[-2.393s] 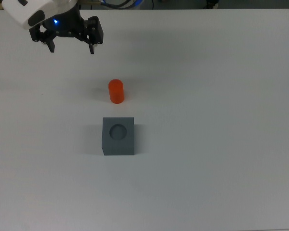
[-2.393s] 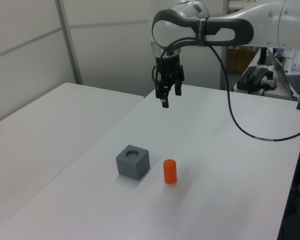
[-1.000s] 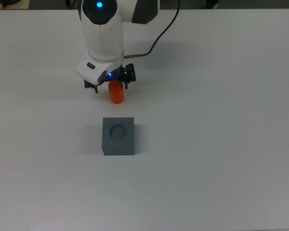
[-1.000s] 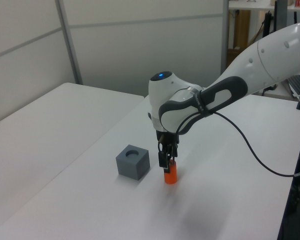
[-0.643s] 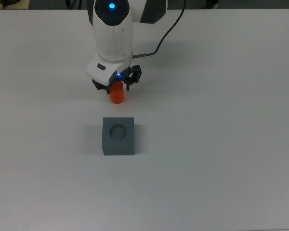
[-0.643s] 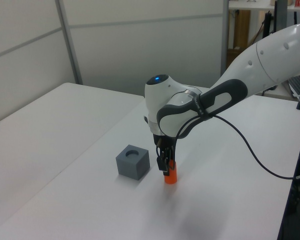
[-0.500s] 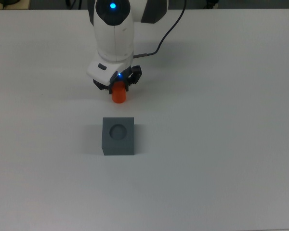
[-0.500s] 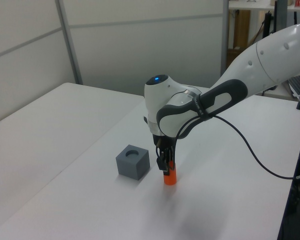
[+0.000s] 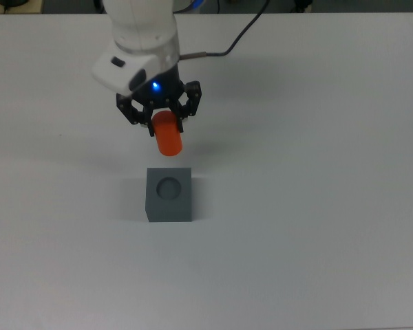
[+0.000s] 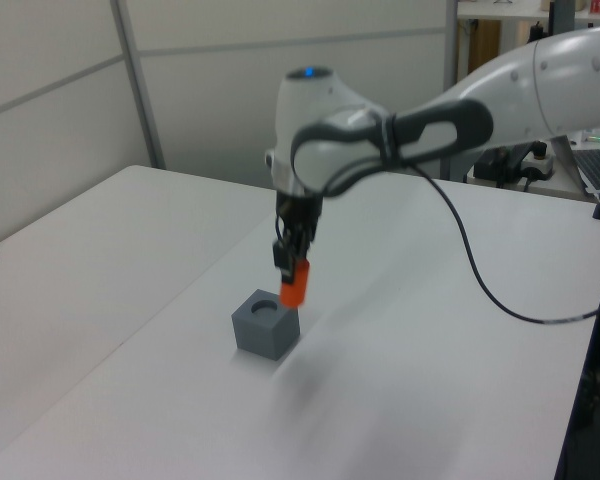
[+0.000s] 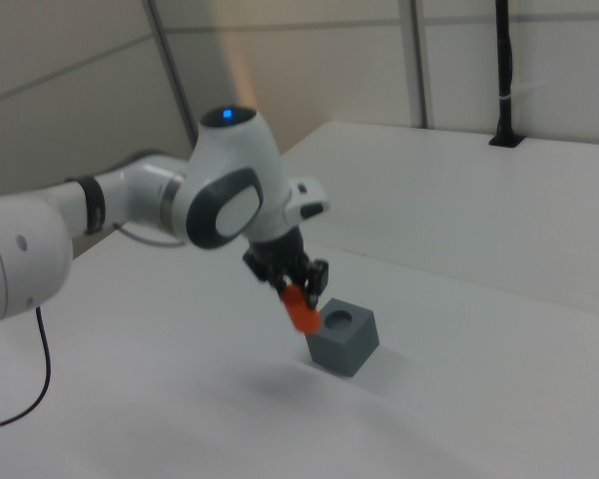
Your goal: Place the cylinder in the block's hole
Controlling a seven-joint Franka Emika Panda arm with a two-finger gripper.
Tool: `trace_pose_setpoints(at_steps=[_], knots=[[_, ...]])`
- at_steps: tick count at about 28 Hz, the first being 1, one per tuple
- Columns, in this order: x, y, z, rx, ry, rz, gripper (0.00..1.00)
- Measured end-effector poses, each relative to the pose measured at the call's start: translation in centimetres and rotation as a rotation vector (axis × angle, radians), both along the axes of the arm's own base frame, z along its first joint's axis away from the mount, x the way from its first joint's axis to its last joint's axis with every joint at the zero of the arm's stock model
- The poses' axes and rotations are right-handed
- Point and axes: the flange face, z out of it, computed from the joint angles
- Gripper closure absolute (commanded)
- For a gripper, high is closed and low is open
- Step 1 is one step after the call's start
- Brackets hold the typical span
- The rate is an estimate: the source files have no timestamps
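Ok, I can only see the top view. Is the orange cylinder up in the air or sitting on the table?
Observer: Up in the air. In the left view the pincer holds the cylinder clear of the table.
Operator: Is it higher than the block?
Observer: Only just. In the right view its lower end hangs about level with the top of the block, beside it and not over the hole.
Operator: Is it straight up and down?
Observer: No. The right view shows it tilted, with its lower end leaning toward the block.
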Motion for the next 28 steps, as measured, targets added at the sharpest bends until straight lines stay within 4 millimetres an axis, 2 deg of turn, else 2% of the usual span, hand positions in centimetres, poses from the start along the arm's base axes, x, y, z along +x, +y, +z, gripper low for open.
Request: trace_pose_setpoints(at_steps=[4,7,14,19,24,28], knots=[[0.8,-1.0,2.3,0.035,-0.043,-0.029,0.89],[1.4,-1.5,2.3,0.037,-0.058,-0.038,0.89],[3.5,-1.9,-0.5,0.036,-0.093,-0.050,0.87],[4.1,-1.9,-2.1,0.036,-0.089,-0.052,0.87],[4.2,-1.8,-2.6,0.037,-0.081,-0.051,0.86],[4.3,-1.6,-3.3,0.038,-0.071,-0.047,0.82]])
